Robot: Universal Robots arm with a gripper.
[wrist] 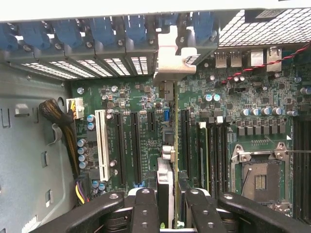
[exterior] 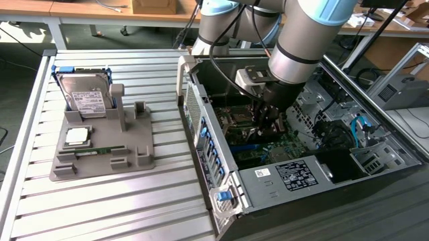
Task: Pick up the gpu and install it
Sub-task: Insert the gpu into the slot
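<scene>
From the exterior view, the gripper (exterior: 268, 128) is down inside the open computer case (exterior: 295, 175), just above the motherboard (exterior: 268, 150), clamped on the gpu (exterior: 258, 131), which hangs edge-on between the fingers. On the wrist view, the gpu (wrist: 166, 189) stands upright between the black fingers (wrist: 146, 206), its metal bracket (wrist: 174, 58) toward the case's rear slots. A thin, stiff, fragile card, probably light; best held by its edges, as here.

Ext. cam high, angled down on table (exterior: 100, 201) and open PC case (exterior: 282, 186). Wrist cam close, straight down on motherboard (wrist: 146, 102); both share case interior.
</scene>
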